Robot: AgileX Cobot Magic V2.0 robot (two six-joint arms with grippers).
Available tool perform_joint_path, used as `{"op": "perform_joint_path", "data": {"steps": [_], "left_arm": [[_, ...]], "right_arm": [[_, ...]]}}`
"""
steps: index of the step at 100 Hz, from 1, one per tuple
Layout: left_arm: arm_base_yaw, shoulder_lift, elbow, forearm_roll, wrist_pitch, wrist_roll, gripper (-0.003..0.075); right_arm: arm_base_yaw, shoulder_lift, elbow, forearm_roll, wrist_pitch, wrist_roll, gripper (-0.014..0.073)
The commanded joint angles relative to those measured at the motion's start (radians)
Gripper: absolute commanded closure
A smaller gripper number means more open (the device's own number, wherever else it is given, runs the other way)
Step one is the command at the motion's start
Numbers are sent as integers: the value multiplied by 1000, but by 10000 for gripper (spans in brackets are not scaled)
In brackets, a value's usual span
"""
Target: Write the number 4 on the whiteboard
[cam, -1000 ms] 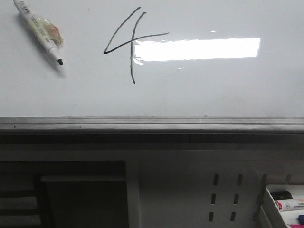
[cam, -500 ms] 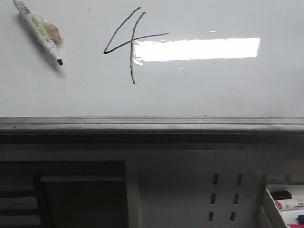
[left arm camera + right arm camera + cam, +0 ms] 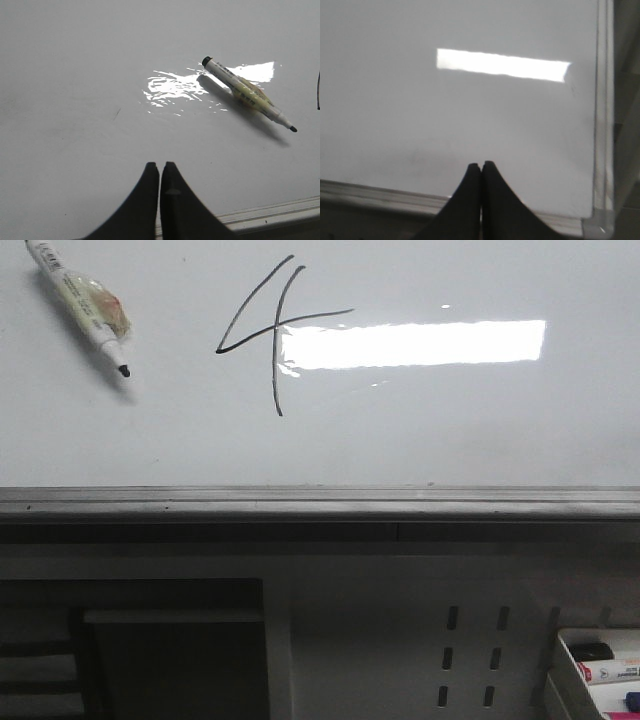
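The whiteboard [image 3: 450,430] fills the upper half of the front view, with its grey edge rail [image 3: 320,502] below. A black hand-drawn number 4 [image 3: 276,335] stands on it left of centre. A white marker [image 3: 82,302], uncapped with its black tip down-right, lies loose on the board at the upper left; it also shows in the left wrist view [image 3: 248,93]. My left gripper [image 3: 160,165] is shut and empty over the whiteboard [image 3: 75,100] near its rail, apart from the marker. My right gripper [image 3: 481,164] is shut and empty over the whiteboard [image 3: 395,115] near its corner.
Below the rail is a grey perforated panel [image 3: 380,640] and a dark recess [image 3: 170,650] at the left. A white tray [image 3: 600,670] with several markers sits at the lower right corner. A bright lamp reflection [image 3: 415,343] lies across the board.
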Motion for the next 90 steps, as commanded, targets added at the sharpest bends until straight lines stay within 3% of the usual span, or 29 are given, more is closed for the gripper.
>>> {"op": "perform_joint_path", "data": {"steps": [1,29,90], "left_arm": [[-6,-26,26,-7,-73,-9,741],[-6,-26,26,-7,-73,-9,741],[-6,-26,26,-7,-73,-9,741]], "right_arm": [[-44,-19,3,-154,-49,107,659],[-52,-96,51,-235,17,114,659],[-52,-96,51,-230,21,114,659]]}}
